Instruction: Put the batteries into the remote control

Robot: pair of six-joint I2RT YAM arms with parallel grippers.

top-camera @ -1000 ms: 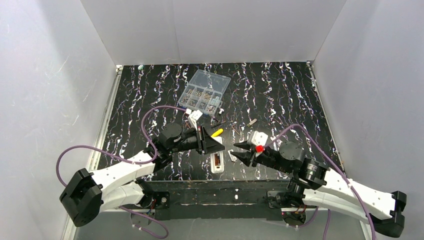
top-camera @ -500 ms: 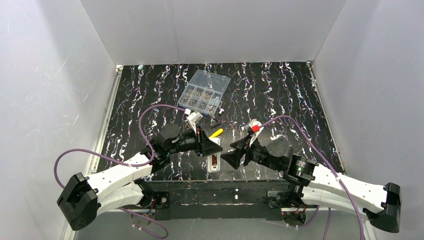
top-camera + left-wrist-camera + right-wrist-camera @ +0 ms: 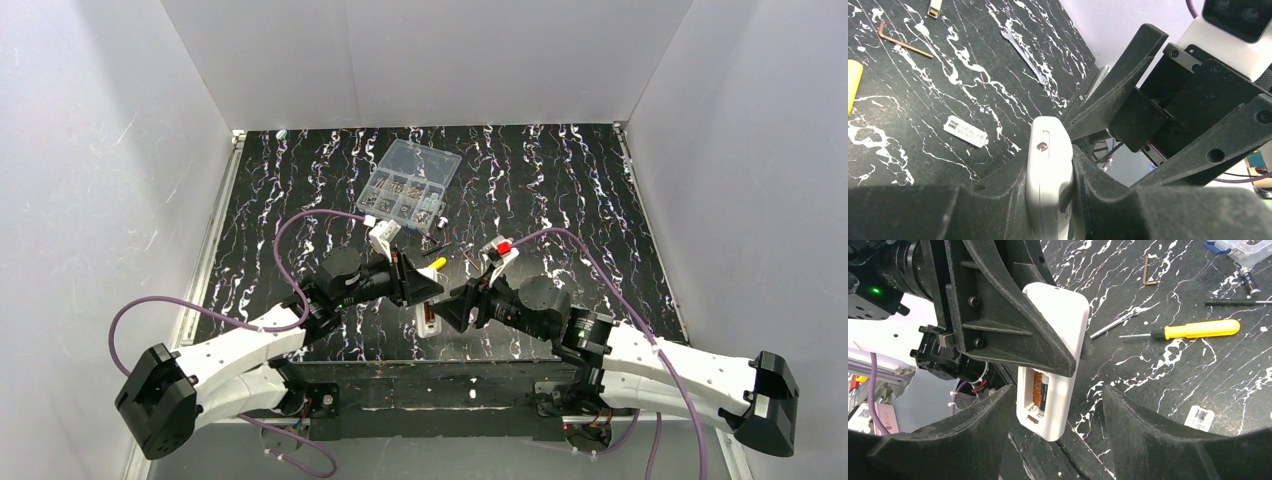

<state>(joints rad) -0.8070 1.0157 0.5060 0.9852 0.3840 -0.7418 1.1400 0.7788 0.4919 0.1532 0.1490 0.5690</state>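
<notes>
The black, white-veined table [image 3: 570, 180] carries a clear compartment box [image 3: 410, 180] toward its far side. Nearer lie a yellow-handled screwdriver [image 3: 1193, 330], a thin black tool [image 3: 1230, 302], a bent hex key [image 3: 1146, 270], a flat metal wrench [image 3: 1024, 56] and a small white label [image 3: 965, 131].

Black table [image 3: 560, 190], veined all over with white streaks. The remote [image 3: 1060, 400] is white, its bay showing copper-brown and black. The left gripper [image 3: 428, 292] and right gripper [image 3: 447, 310] are matte black. The arms [image 3: 250, 340] have white shells and black joints, and their cables [image 3: 320, 214] are purple. A red cap [image 3: 504, 246] tops the right wrist. Around the middle of the table: a yellow screwdriver [image 3: 1198, 329] with a black collar, a bronze hex key [image 3: 1147, 271]; toward the far edge, a clear box [image 3: 410, 180] with a blue latch. Walls [image 3: 420, 60] are pale grey.
</notes>
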